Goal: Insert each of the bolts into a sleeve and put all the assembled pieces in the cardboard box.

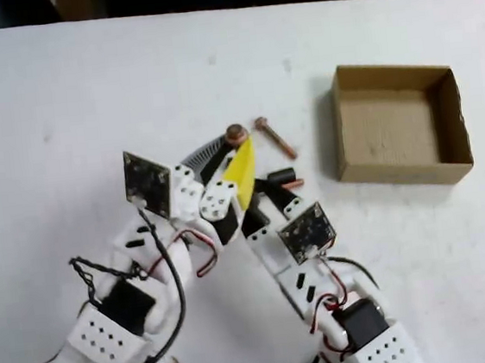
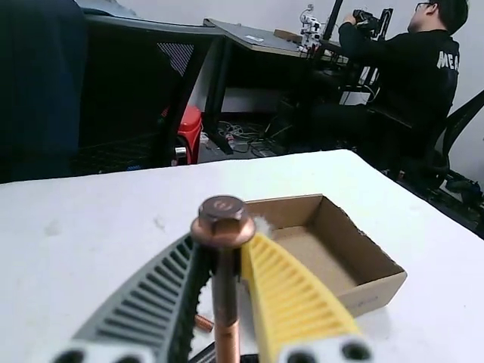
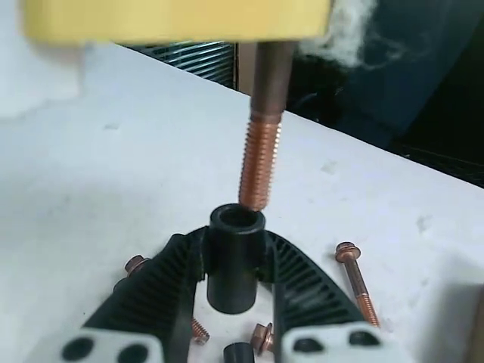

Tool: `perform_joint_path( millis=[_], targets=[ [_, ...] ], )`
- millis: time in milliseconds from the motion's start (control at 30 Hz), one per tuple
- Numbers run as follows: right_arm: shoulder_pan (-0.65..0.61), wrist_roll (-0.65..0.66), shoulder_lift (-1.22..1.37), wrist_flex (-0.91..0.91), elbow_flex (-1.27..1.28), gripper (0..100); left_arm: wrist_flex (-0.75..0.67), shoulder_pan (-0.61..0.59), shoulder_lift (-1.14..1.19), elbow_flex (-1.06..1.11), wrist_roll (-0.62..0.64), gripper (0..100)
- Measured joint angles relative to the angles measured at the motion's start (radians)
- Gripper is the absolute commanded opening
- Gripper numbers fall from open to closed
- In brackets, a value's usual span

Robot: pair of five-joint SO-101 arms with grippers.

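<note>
High view: the cardboard box [image 1: 398,174] waits at three o'clock on the table [image 1: 60,97], open for assemblies. Left wrist: the left gripper [image 2: 224,249] clamps a bolt [image 2: 223,219] head-up. Right wrist: the right gripper [image 3: 236,265] pinches a sleeve [image 3: 236,249] upright, mouth under the bolt's tip for insertion.

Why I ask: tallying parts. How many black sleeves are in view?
At least 3. One sleeve stands upright in the right pincer; the other sleeves are on the table. More may be hidden.
</note>
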Motion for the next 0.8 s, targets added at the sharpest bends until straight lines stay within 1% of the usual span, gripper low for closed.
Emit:
perform_joint_path(
  millis=[233,333,567,700,800],
  targets=[
    [0.000,0.000,0.000,0.000,0.000,1.7,0.000,0.000,0.000,0.000,0.000,2],
    [0.000,-0.037,0.000,0.000,0.000,1.7,0.000,0.000,0.000,0.000,0.000,2],
    [0.000,-0.054,0.000,0.000,0.000,1.7,0.000,0.000,0.000,0.000,0.000,2],
    [0.037,-0.054,0.000,0.000,0.000,1.7,0.000,0.000,0.000,0.000,0.000,2],
    [0.038,-0.054,0.000,0.000,0.000,1.7,0.000,0.000,0.000,0.000,0.000,2]
  ],
)
